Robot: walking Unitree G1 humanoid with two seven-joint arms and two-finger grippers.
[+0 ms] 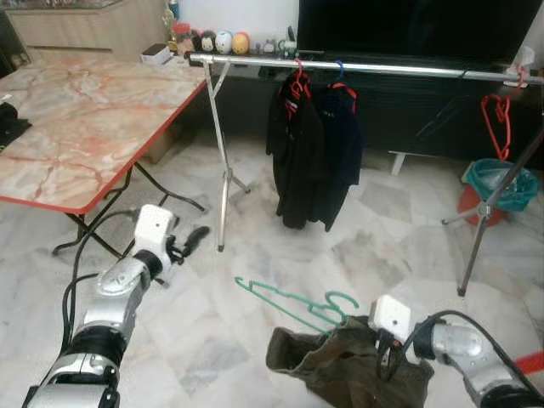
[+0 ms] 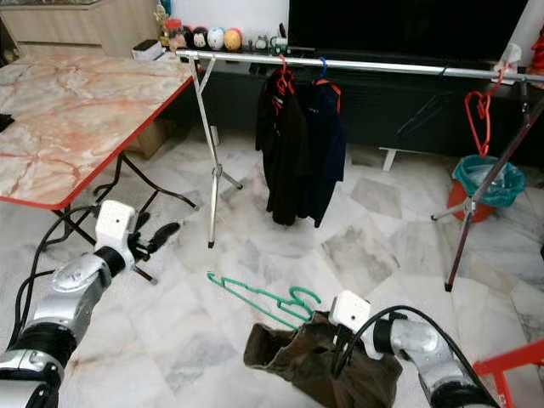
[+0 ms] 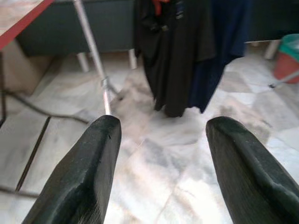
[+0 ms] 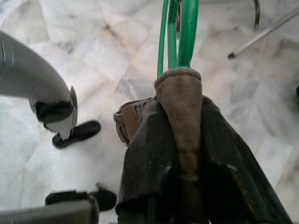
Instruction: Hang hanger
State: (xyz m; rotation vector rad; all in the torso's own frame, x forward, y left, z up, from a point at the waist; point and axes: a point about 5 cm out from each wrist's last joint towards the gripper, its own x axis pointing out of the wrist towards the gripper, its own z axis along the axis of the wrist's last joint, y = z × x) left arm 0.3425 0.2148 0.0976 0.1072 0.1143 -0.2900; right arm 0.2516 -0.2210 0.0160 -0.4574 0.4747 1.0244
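Nearest the robot, low on its right, the right gripper (image 4: 180, 154) pinches a fold of the brown garment (image 1: 340, 361), its 2 fingers (image 4: 147, 158) closed tight on the cloth. The green hanger (image 1: 293, 304) runs through that garment and sticks out toward the left, tilted, above the marble floor (image 1: 382, 246). On the left, the left gripper (image 3: 161, 154) hovers over the floor with its jaws spread wide and nothing between them. Beyond it stands a marble-topped folding table (image 1: 76, 119) with a red edge. Farther back, a silver clothes rail (image 1: 365, 66) spans the room, with 2 dark coats (image 1: 310, 153) hanging from it side by side. A red hanger (image 1: 497, 119) hangs near its right end, above a teal bin (image 1: 501, 183).
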